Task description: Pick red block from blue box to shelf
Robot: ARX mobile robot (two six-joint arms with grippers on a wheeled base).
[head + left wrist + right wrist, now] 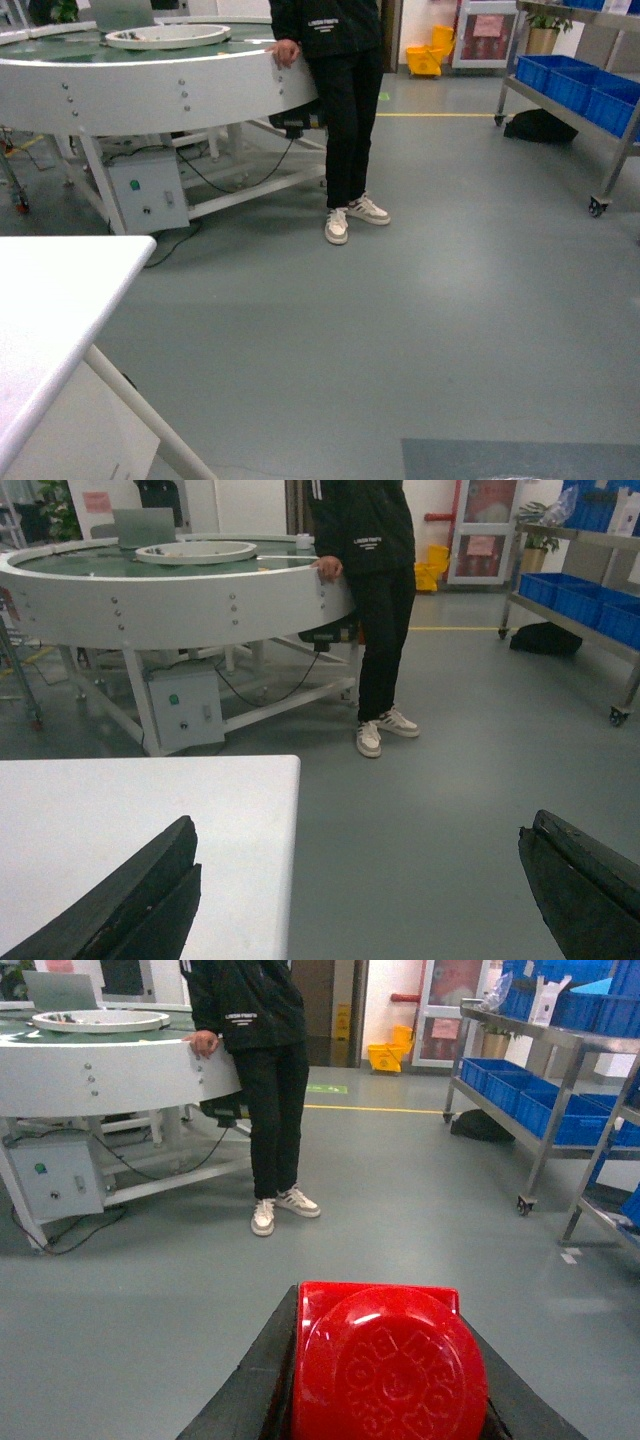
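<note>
Grey floor; right claw [385,1385] grips red block [385,1360].

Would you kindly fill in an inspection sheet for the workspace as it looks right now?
Surface: white table at lower left, bare where visible.
Job's things: red block clamped in the right claw, stud facing the camera; shelf at right, carrying dark blue crates; blue box not seen.
Clutter: black bag on the floor under the shelf; yellow mop bucket in the background.
Grippers: left claw open and empty; right claw shut on the block.
Cables: black cables hanging under the round conveyor table.
Surroundings: person in black leaning on the conveyor; grey floor.
</note>
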